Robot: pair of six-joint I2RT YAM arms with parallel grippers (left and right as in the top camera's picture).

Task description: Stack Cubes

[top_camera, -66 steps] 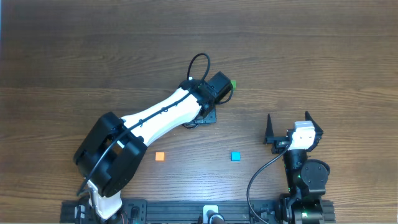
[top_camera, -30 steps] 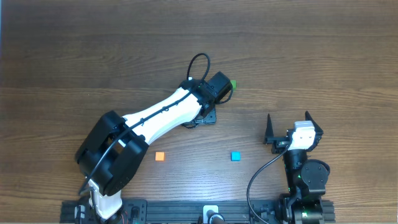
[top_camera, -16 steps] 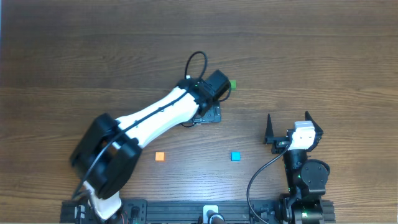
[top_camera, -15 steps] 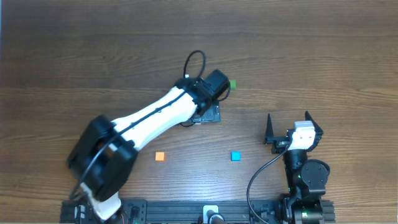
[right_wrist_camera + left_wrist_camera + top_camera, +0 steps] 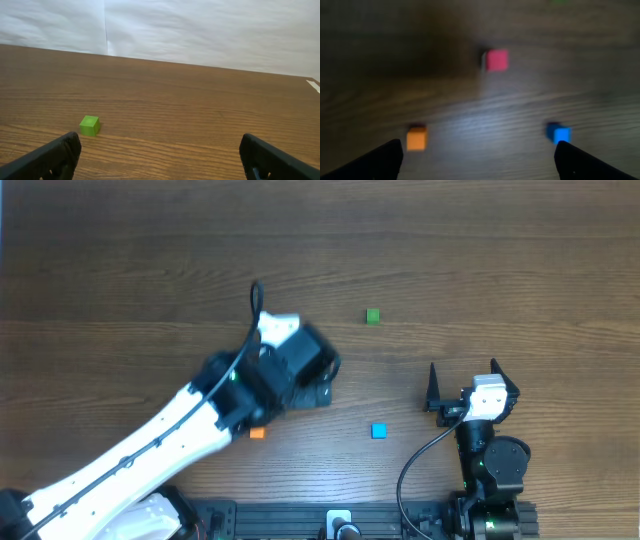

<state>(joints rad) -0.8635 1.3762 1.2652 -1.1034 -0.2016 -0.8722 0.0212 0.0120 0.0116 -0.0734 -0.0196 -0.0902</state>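
dark brown wood-grain table [image 5: 500, 240], grain running side to side in the top view. behind its far edge a white backdrop [image 5: 210, 30], faintly wrinkled, with one vertical seam [image 5: 105, 27]. pale strip [image 5: 314, 86] at the table's far corner, seen in the right wrist view.

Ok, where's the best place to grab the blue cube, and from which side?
Take the blue cube by two opposite side faces, coming straight down from above. It lies flat on the table with its top bare and nothing touching it, so there should be room down each side, and the flat parallel faces suit an even grip.
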